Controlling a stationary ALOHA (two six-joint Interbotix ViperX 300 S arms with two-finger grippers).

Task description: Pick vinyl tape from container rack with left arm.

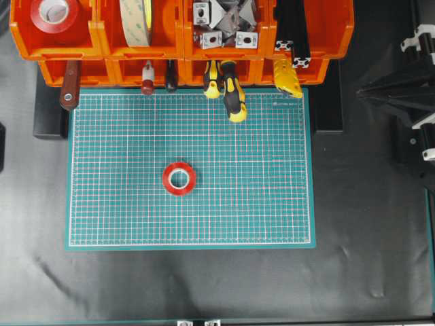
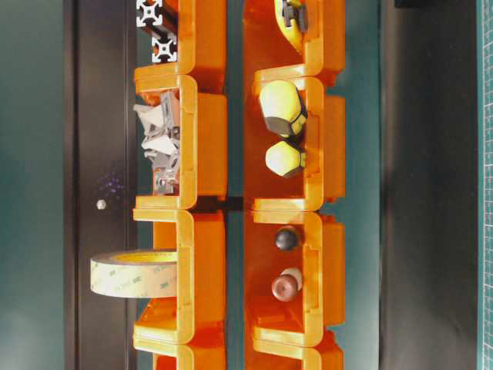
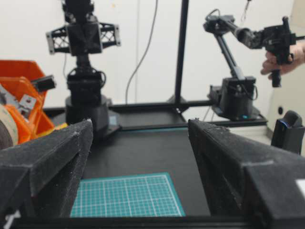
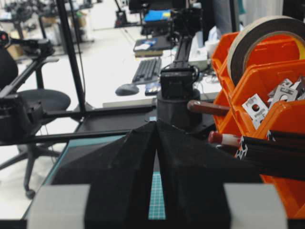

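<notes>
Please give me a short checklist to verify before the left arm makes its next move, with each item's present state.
1. Left gripper open: ok.
2. Nothing between its black fingers: ok.
3. Glossy red tape ring visible in the orange plastic rack: ok.
4. Left gripper lined up with that ring: not ok.
5. Second red tape ring lies flat on the green cutting mat; which ring to pick: cannot tell.
6. Right gripper shut: ok.

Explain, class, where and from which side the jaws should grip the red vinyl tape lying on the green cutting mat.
The vinyl tape lies flat on the cutting mat, hole up. Probably best come straight down from above, one finger inside the white core, one outside, pinching the ring wall. Nothing crowds it, so any side of the ring would do.
</notes>
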